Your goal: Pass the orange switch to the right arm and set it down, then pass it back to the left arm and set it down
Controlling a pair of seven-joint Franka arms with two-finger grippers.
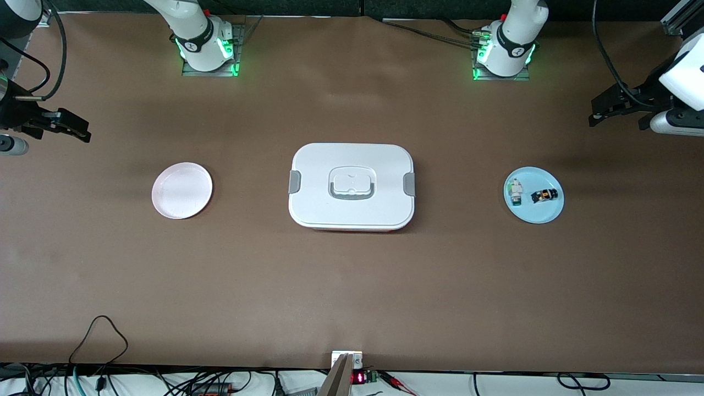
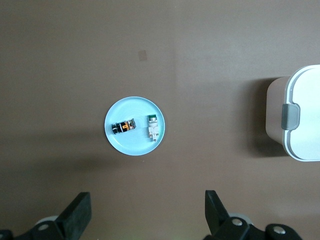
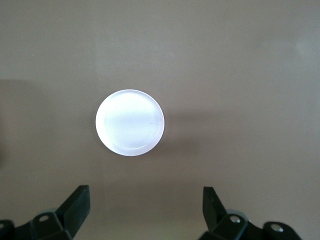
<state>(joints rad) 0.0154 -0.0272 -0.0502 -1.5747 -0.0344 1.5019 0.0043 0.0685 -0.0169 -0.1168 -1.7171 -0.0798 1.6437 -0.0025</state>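
Observation:
The orange switch (image 1: 544, 195) (image 2: 124, 127) lies on its side on a light blue plate (image 1: 536, 214) (image 2: 135, 144) toward the left arm's end of the table. The white box (image 1: 352, 186) (image 2: 302, 120) stands shut at the table's middle, between that plate and a pale plate (image 1: 182, 190) (image 3: 130, 122). My left gripper (image 1: 594, 113) (image 2: 148, 197) hangs open and empty high over the table's end, beside the blue plate. My right gripper (image 1: 85, 131) (image 3: 145, 192) hangs open and empty high over the right arm's end, beside the pale plate.
A small white-and-green part (image 1: 516, 191) (image 2: 153, 127) shares the blue plate with the switch. The pale plate holds nothing. Cables and a small device (image 1: 347, 360) sit along the table's edge nearest the front camera.

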